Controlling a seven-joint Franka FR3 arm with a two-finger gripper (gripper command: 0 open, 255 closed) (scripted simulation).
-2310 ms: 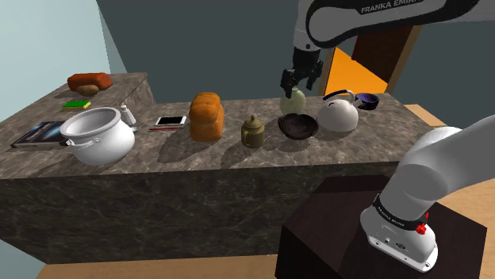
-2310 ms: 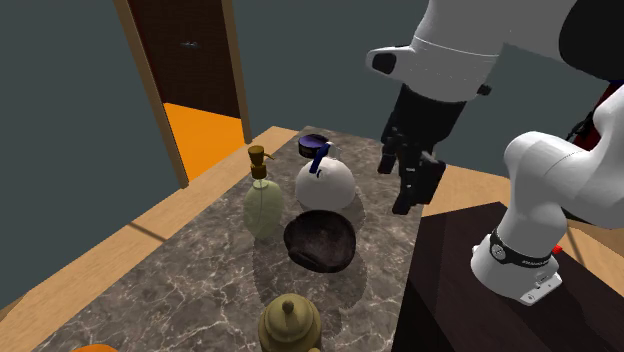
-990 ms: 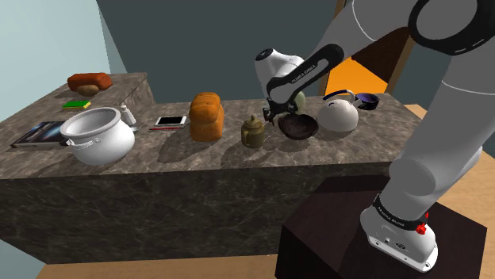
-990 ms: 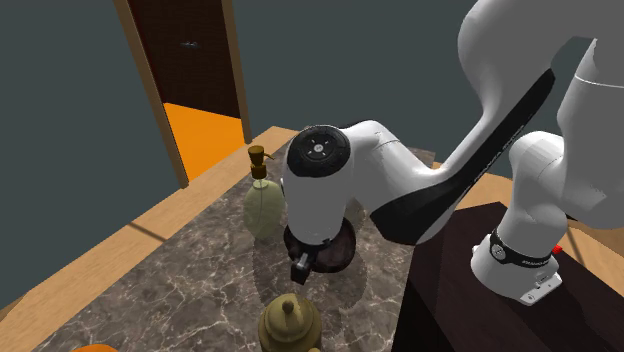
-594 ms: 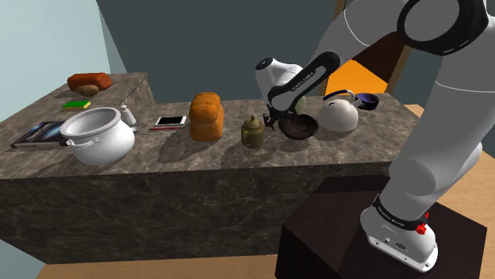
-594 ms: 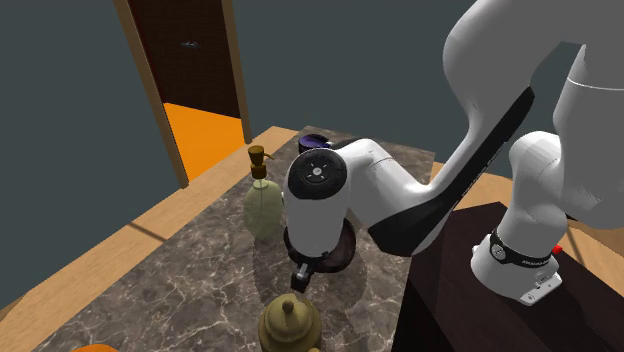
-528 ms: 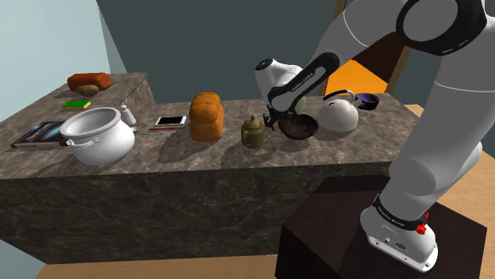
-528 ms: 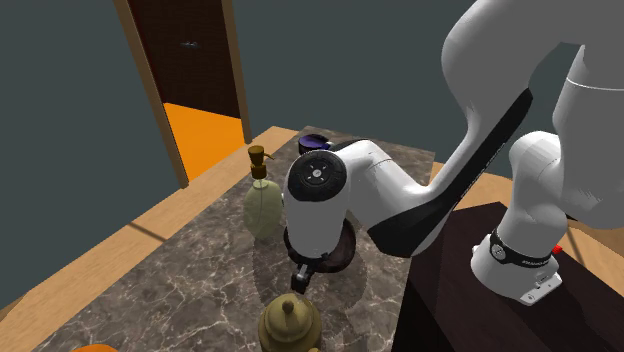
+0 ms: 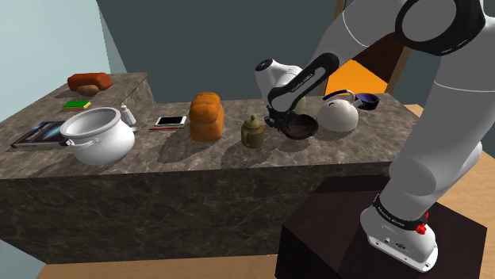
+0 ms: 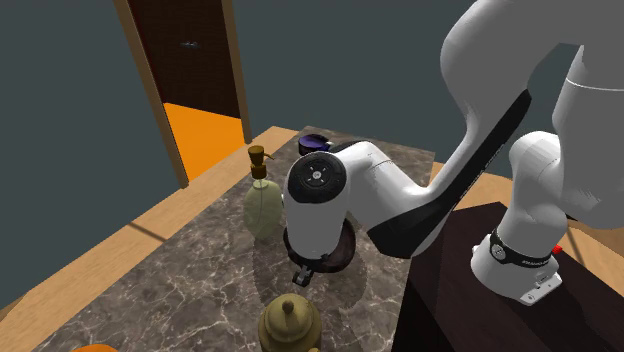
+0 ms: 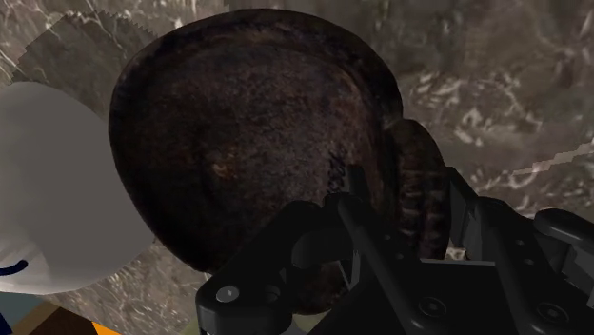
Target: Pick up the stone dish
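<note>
Where the gripper (image 11: pixel 409 186) stands: low over the bench (image 9: pixel 159 162), at the edge of the dish on the side toward the olive pot; we mark the gripper (image 9: pixel 278 121) in the shoulder view as well.
Gripper state: we see its two black fingers (image 11: pixel 357 205) pinching the dish's rim, one inside the hollow and one outside.
Dish (image 11: pixel 247 143): dark brown, rough-surfaced and shallow; we find the dish (image 9: pixel 301 127) resting on the bench between the olive pot and the white kettle.
White kettle (image 9: pixel 339 115): rounded, just beside the dish on the shoulder view's right.
Olive pot (image 9: pixel 253 131): small and lidded, near the dish on the shoulder view's left.
Soap dispenser (image 10: pixel 262 205): pale green with a brown pump, upright, just behind the dish.
Purple cup (image 9: pixel 366 100): beyond the kettle, near the bench's end.
Loaf (image 9: pixel 206 116): orange-brown, on the shoulder view's left of the olive pot.
Farther along: a phone (image 9: pixel 170 121) and a large white pot (image 9: pixel 97 136).
Arm (image 10: pixel 400 200): white, bent over the dish, covering most of it in the second exterior view.
</note>
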